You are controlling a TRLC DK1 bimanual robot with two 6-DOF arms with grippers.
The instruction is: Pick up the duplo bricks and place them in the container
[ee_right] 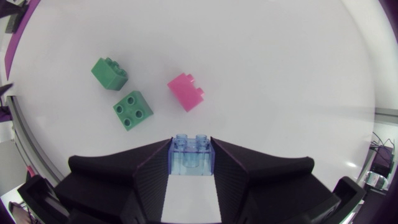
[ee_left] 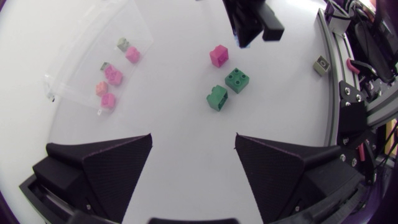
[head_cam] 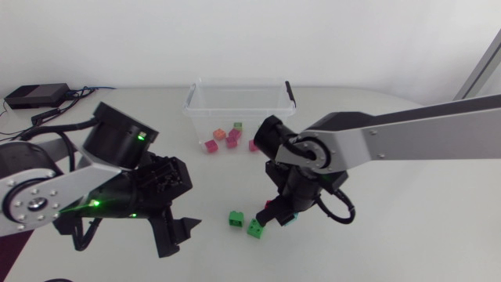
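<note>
Blue brick (ee_right: 191, 158) is pinched at the tips of the right fingers (ee_right: 146, 177), low centre in the head view. So shallow a hold could let it twist out before the container (head_cam: 196, 106), upper centre. Green bricks (ee_right: 132, 110) and pink brick (ee_right: 186, 91) lie just ahead. Left fingers (ee_left: 106, 168) are spread, empty.

Head camera looks down; both wrist views share 2 green bricks (ee_left: 237, 79).

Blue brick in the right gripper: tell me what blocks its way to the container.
Nothing visible does. Between the blue brick, in the right gripper, and the container lies bare table; the pink brick and green bricks sit aside.
</note>
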